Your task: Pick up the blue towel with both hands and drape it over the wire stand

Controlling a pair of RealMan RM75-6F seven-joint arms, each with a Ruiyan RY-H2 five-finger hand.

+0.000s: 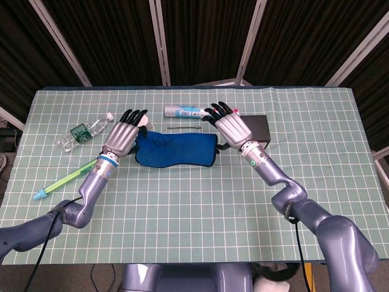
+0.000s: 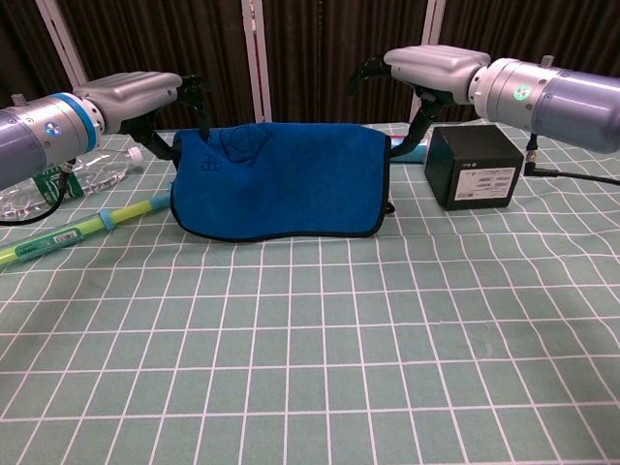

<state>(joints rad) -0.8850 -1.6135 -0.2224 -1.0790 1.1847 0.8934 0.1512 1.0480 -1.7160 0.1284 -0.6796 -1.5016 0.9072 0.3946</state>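
Left hand [image 2: 131, 92] and right hand [image 2: 436, 66] open at the blue towel [image 2: 281, 179]'s top corners; uneven release could slide it off the wire stand [image 1: 185, 128].

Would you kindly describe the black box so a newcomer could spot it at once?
On the green gridded table, look just right of the blue towel, beneath the right hand. The black box is the only dark cube there, with a white label on its front.
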